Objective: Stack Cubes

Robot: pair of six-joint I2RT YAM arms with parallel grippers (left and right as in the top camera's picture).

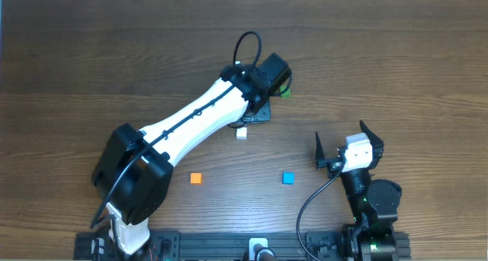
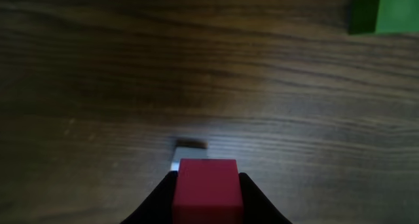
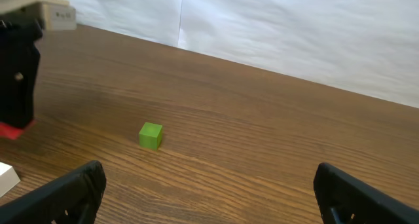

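The left claw (image 2: pixel 207 201) pinches a red cube (image 2: pixel 207 183) clear of the worktop (image 2: pixel 98 73), apparently so it can be lowered onto the white cube (image 2: pixel 175 164) peeking out just beneath it. A green cube (image 2: pixel 383 11) lies well beyond that claw. The right claw (image 3: pixel 209 198) hangs spread and empty; near it sits a blue cube (image 1: pixel 287 178), and beyond that an orange cube (image 1: pixel 196 178).

Top view evenly lit, soft shadows. Left wrist view dim, dark shadow on table (image 2: pixel 308 126) beyond red cube (image 2: pixel 207 185). Right wrist view bright.
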